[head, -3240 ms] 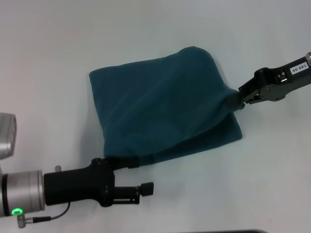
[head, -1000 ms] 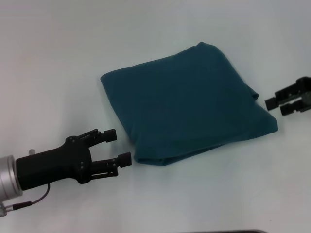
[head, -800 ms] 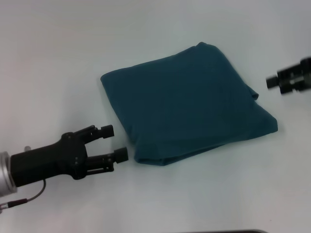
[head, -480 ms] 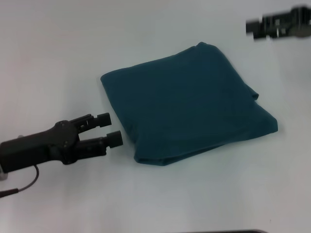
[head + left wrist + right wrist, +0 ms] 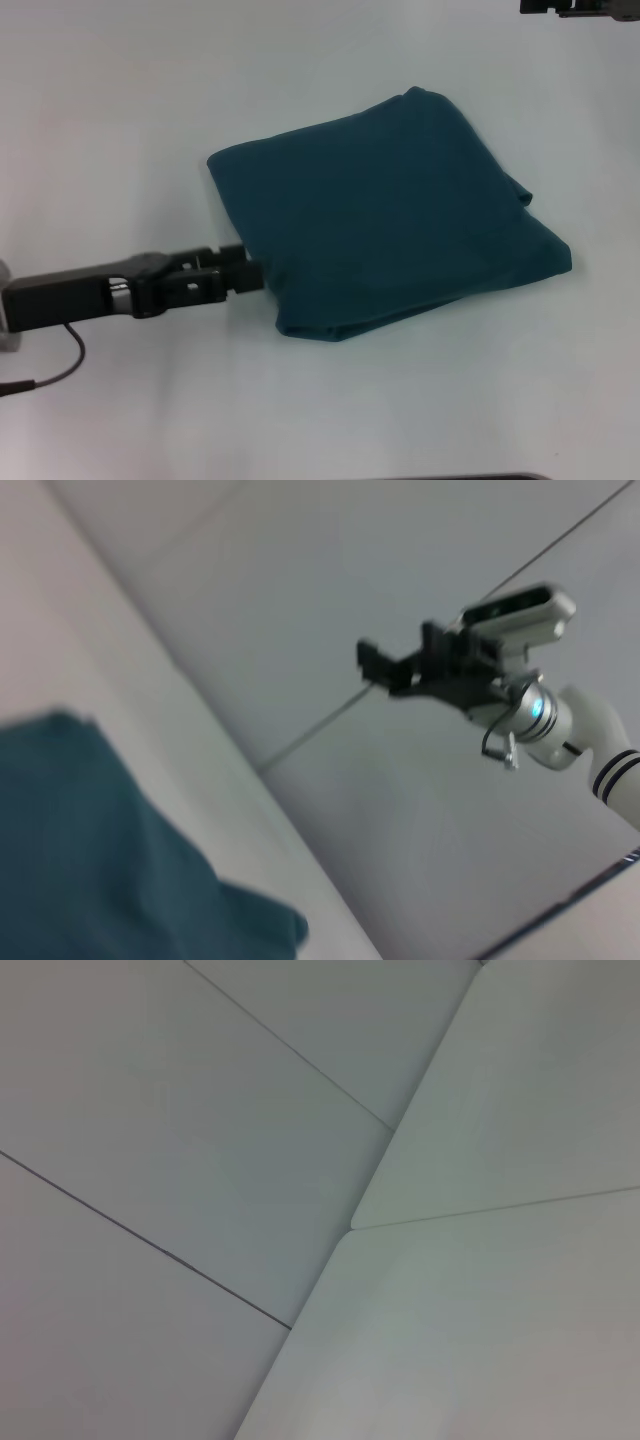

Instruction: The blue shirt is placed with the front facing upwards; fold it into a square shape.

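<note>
Nearest the robot, the left gripper [image 5: 250, 273] reaches in low over the white table [image 5: 120, 120] and meets the near-left edge of the blue shirt [image 5: 385, 210]; its fingers are spread wide open there, with no cloth caught between them. The blue shirt lies just beyond, at the middle of the table, folded into a compact, roughly square packet several layers thick, turned so one corner points toward the robot. No lettering shows on its upper face. Its near edge shows stacked layers, and a small lip of cloth sticks out on the right side. Farther off, the right gripper [image 5: 570, 6] is lifted well clear at the far right edge of the head view; whether it is open or closed cannot be told, and its own wrist camera sees only bare table and wall. Judging from this, the fold looks essentially done, so the main risk lies with the left arm: if it drags or lifts at that edge, the top layers could slide or peel open and spoil the square.
</note>
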